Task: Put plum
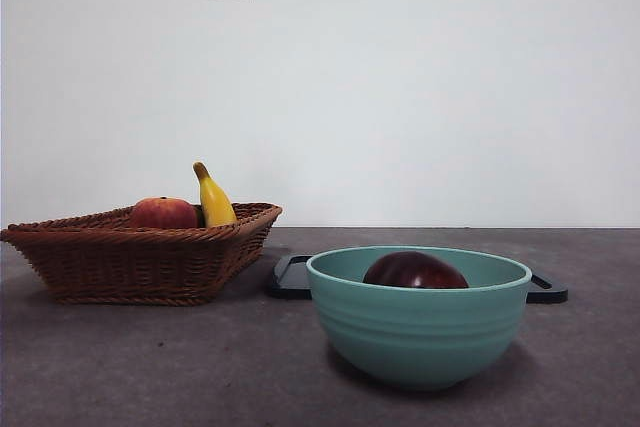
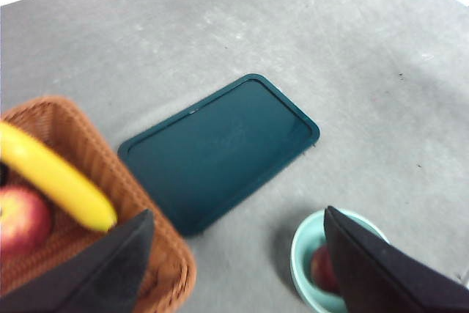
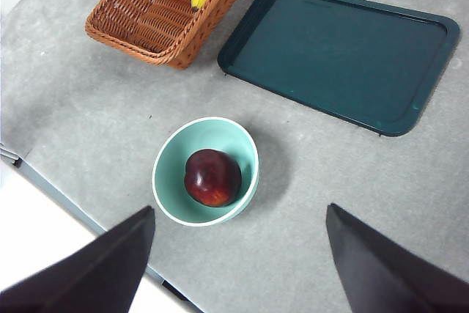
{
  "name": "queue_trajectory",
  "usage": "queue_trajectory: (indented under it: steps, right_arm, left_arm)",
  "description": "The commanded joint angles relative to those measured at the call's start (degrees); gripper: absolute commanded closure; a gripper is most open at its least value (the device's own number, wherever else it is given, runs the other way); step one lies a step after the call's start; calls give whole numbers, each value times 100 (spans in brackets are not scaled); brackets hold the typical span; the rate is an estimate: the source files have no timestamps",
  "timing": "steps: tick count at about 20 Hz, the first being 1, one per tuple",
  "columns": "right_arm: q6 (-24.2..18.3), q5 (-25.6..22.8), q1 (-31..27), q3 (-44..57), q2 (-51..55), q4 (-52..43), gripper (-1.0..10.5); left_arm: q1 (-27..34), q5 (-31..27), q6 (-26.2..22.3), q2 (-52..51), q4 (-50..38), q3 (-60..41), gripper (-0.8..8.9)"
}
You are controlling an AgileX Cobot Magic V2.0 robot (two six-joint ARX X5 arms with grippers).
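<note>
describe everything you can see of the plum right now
The plum is a round, glossy fruit with smooth dark maroon skin and a few lighter red patches. It looks whole and unmarked. It lies inside the teal bowl, resting on the bowl's bottom, with only its top showing above the rim in the front view. Nothing but the bowl touches it. The bowl stands on the grey table, near the dark green tray and apart from the wicker basket.

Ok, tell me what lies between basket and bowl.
Only bare table between the basket and the bowl holding the plum, per the right wrist view.
</note>
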State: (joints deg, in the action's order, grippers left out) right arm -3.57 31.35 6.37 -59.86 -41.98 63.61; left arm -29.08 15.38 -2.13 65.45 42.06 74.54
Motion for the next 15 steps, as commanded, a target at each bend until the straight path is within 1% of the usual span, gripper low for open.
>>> queue_trajectory:
  steps: [1,2,5,8,9,11,15]
  right_arm:
    - [50,17,24,-116,-28,-59,573]
    - [50,17,24,-116,-28,-59,573]
    - [50,17,24,-116,-31,-59,573]
    - [52,17,24,-116,-35,-55,573]
    - [52,17,24,-116,-35,-52,573]
    - [52,20,24,-116,-35,-52,573]
    - [57,31,26,-114,-144,-35,573]
  left_arm:
    - [120,271,2,-142,55,-295,438]
    - [175,476,2,-260,52,-535,438]
    - [212,761,13,-577,35,-1283,438]
    - [212,1364,11,-815,59,-1945,439]
    - [212,1453,11,-841,114,-2044,439]
    - [208,1473,-44,-848,339,-2074,439]
    - [208,1475,-42,-855,319,-2074,439]
